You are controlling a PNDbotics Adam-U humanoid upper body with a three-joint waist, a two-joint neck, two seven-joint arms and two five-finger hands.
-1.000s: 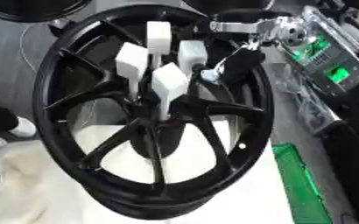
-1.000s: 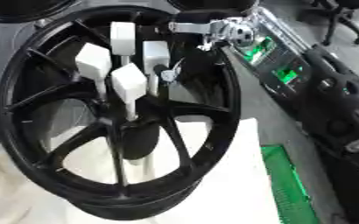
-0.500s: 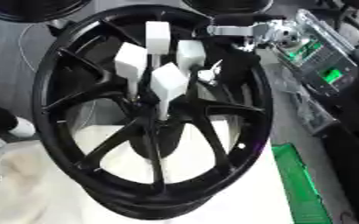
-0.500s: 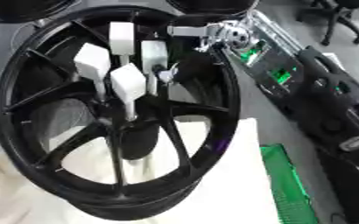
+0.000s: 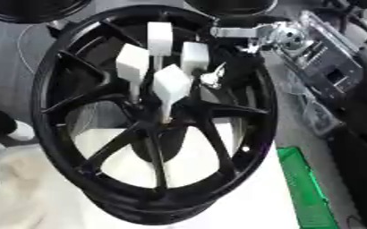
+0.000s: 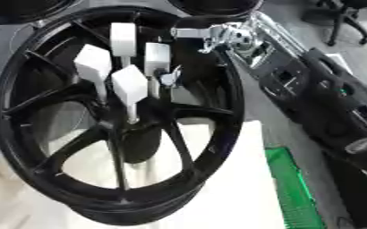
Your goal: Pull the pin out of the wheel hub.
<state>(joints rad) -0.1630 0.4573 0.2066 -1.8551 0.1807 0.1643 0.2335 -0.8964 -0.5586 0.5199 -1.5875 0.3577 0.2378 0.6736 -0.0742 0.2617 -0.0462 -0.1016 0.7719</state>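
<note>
While my right hand (image 5: pixel 164 67) stays over the black wheel hub's upper right part, white fingers spread, pin unidentifiable, whole view has shifted; green bin (image 5: pixel 305 188) right, open room near-left.

Glossy black metal wheel hub (image 5: pixel 151 129), matt white plastic-looking pins (image 5: pixel 171 85), pale cloth (image 5: pixel 30 192)

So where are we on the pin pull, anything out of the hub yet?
Done: nothing yet. The four white pins all stand with their stems in the middle of the black wheel hub.
In hand: the right hand is beside the rightmost pin, its arm coming in from the upper right; whether it grips is not visible.
Left: grasp a pin and pull it out.
</note>
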